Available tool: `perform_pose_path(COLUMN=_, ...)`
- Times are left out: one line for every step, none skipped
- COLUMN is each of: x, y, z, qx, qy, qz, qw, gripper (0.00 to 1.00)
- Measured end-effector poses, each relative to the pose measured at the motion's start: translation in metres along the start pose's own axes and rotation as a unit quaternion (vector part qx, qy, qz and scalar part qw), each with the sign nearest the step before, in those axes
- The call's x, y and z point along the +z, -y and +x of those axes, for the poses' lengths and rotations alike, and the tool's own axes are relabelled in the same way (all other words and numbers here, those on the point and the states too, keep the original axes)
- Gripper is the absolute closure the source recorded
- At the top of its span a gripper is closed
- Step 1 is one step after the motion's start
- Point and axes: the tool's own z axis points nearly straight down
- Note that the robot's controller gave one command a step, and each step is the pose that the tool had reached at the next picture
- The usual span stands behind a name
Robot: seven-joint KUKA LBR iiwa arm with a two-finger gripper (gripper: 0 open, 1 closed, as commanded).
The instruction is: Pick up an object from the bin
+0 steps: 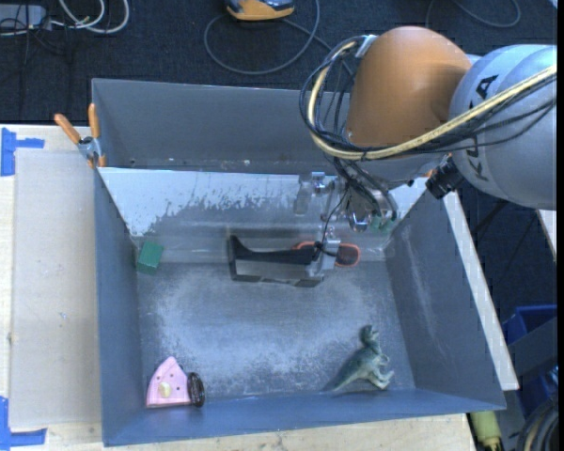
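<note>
Black wedge-shaped object (pixel 263 259): it lies on the floor of the grey bin (pixel 432 280), close to the back wall and a little right of centre, with its long side running left to right. You see the claw (pixel 327 252) lowered at the right end of this object, at or touching it. From this angle you cannot tell whether the claw is released or clenched, nor whether it grips the object. A small red-orange piece (pixel 346 252) shows just to the right of the claw; you cannot tell whether it belongs to the black object or is a separate thing.

Above the claw, note the wrist with its orange cover (pixel 404 83) and the looped cables (pixel 324 101), reaching in from the right.

Other contents, all well apart from the claw:
- a small green block (pixel 148 256) sits at the left, near the back wall;
- a green toy dinosaur (pixel 365 365) stands near the front right corner;
- a pink wedge (pixel 167 383) rests at the front left, with a small black ring (pixel 195 390) touching its right side.
</note>
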Motion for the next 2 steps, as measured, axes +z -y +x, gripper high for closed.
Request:
perform_pose_path(x=-0.005, y=0.000, z=-0.001, qx=0.000, qy=0.0037, qz=0.000, qw=1.0000, gripper=0.00)
perform_pose_path(x=0.038, y=-0.011, z=0.002, qx=-0.036, qy=0.0042, qz=0.000, qw=0.9993, gripper=0.00)
